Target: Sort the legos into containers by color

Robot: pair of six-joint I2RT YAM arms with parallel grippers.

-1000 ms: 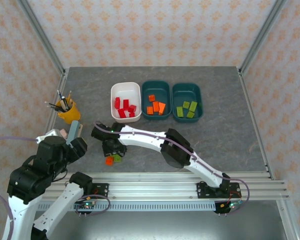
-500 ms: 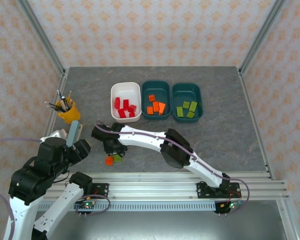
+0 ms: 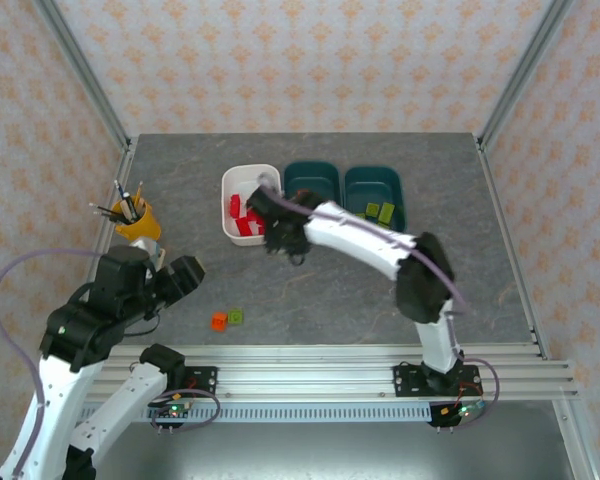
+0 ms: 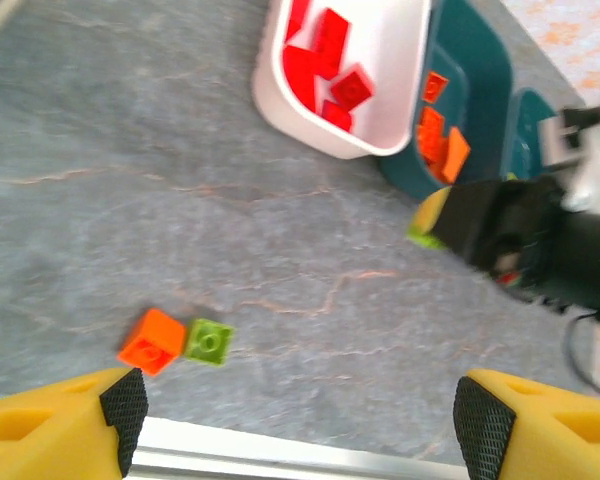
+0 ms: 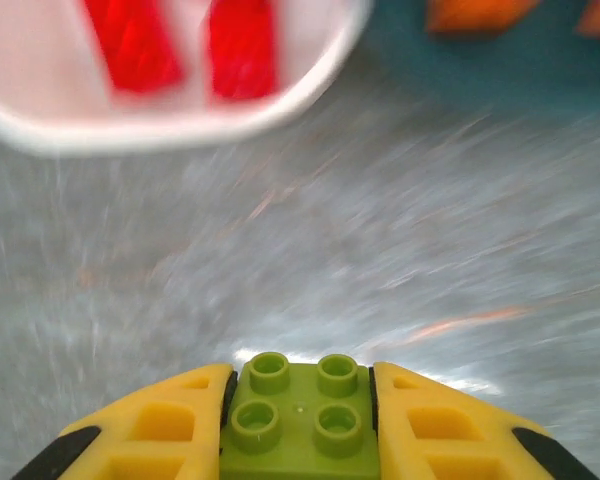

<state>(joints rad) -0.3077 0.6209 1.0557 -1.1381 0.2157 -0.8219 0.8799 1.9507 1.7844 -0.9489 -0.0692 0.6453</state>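
Step in hand: carrying a green to its tub. Right gripper [image 3: 280,237] has its jaws clenched on a lime brick [image 5: 300,422], held above the table [image 3: 480,285] just off the 5 o'clock corner of the white tub [image 3: 228,188]. Next move, as judged: swing to the right-hand teal tub [image 3: 375,174], between 2 and 3 o'clock from the gripper. That means crossing the middle teal tub [image 3: 315,170], so the brick needs enough height to clear both rims. Release should be low, over the greens [image 3: 378,212] already in there. Left gripper [image 3: 185,275] has its jaws released wide and holds nothing. A loose orange brick [image 4: 152,341] and a loose lime brick [image 4: 209,340] lie at roughly 5 o'clock from it, side by side, touching or nearly. They look like the last two on the table. Materials: the bricks are hard glossy plastic, and the held one is square with four round studs. The tubs are shallow, smooth-walled, with rounded corners. White tub holds reds [image 4: 330,60] and the middle one oranges [image 4: 442,140]. The table is matte grey, stone-look with pale veins. The left gripper's fingers [image 4: 50,425] are yellow with black dimpled pads. Pencil cup [image 3: 137,224] sits well clear at 9 o'clock of the tubs.
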